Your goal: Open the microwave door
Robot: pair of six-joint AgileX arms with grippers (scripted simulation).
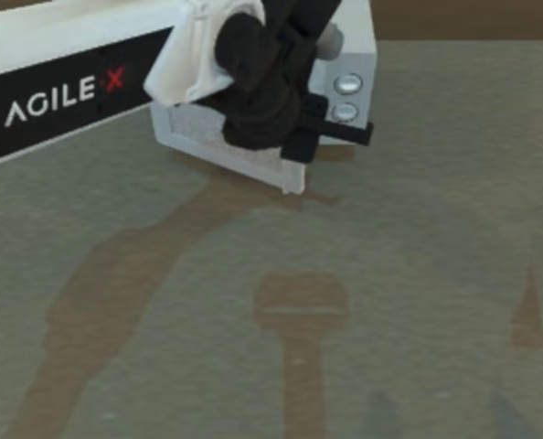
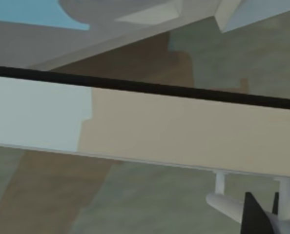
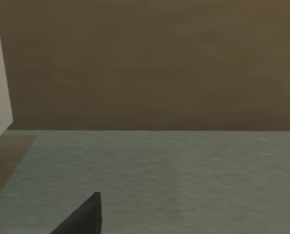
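The left end effector [image 1: 313, 137] is at the door [image 1: 253, 165] edge to swing it out from the microwave [image 1: 354, 64]. I cannot tell its grip.

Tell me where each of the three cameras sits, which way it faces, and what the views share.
Top view: above the table, looking down on the microwave; the left arm reaches over it, left gripper at the microwave door, which is ajar.
Left wrist view: on the left arm, close against the door's edge and handle.
Right wrist view: on the right arm, facing across the table; one dark fingertip of the right gripper shows.
Shared: table and microwave.
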